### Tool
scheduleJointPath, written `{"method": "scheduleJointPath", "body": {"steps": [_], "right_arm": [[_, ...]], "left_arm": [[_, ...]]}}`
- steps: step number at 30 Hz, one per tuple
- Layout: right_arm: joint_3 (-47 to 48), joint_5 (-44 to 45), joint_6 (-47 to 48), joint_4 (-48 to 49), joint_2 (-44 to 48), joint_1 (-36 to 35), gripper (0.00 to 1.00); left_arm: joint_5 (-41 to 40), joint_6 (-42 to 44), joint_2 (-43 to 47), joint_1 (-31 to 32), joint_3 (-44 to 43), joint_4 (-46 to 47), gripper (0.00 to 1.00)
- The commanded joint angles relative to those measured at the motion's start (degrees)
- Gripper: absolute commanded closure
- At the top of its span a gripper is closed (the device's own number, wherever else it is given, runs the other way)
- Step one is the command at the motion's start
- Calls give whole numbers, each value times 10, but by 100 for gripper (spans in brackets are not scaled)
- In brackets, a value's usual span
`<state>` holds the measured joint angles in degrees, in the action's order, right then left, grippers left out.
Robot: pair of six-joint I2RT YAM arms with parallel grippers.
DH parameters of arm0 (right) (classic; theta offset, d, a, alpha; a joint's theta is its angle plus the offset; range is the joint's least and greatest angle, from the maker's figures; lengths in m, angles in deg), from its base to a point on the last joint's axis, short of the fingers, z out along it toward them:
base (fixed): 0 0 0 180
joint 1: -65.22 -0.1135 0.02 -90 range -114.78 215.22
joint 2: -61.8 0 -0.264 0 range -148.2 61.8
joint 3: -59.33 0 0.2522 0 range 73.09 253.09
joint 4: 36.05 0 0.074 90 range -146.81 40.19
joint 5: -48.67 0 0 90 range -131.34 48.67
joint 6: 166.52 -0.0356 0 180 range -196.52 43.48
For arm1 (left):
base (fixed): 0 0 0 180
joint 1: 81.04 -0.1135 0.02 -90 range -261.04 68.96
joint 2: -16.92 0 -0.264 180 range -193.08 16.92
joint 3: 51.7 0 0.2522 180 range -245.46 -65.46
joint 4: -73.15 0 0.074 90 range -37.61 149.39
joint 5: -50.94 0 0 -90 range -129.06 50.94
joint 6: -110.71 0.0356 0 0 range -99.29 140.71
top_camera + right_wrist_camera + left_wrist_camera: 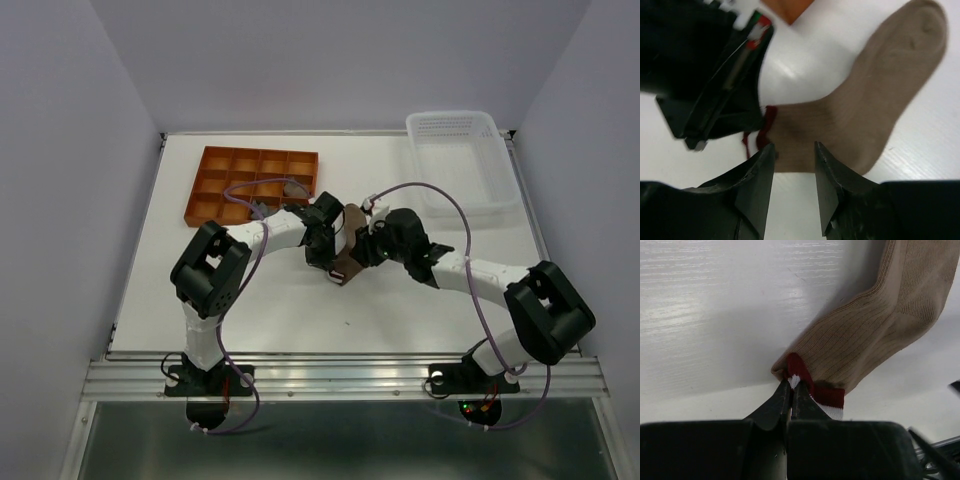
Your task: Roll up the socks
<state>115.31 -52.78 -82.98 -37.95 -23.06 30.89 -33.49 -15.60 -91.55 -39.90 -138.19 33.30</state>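
Observation:
A tan-brown sock (350,222) with a red-and-white cuff lies flat at mid-table between both arms. In the left wrist view my left gripper (791,383) is shut on the cuff's edge, and the sock's body (880,325) stretches up and to the right. My right gripper (794,150) is open, its jaws apart just above the sock's leg (860,110) near the red cuff (767,127), with nothing between them. My left gripper's black body (715,85) sits close by on the left. A grey sock (293,186) rests in the orange tray.
An orange compartment tray (225,190) stands at the back left. A white perforated basket (460,165) is at the back right. Both arms (300,228) (470,270) converge at the middle, with cables looping above them.

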Motion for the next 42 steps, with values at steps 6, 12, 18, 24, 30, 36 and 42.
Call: {"method": "scheduleJointPath", "body": {"steps": [6, 12, 18, 24, 30, 36, 42], "right_arm": [[-56, -21, 58, 74, 27, -102, 55], [-64, 39, 105, 104, 15, -159, 53], [-37, 85, 130, 85, -27, -170, 51], [-26, 99, 136, 86, -53, -175, 52], [-17, 149, 136, 79, -79, -188, 62], [-25, 213, 128, 60, -93, -193, 79], [-24, 243, 98, 50, -104, -193, 99]], "left_arm": [[11, -15, 4, -2, 3, -15, 100], [23, -18, 3, -1, 5, -12, 100], [29, -18, 4, -1, 4, -13, 100], [29, -18, 7, -1, 5, -19, 100], [31, -21, 10, -2, 1, -23, 100], [35, -23, 22, -3, -4, -27, 91], [50, -17, 33, -12, -1, -22, 76]]}}
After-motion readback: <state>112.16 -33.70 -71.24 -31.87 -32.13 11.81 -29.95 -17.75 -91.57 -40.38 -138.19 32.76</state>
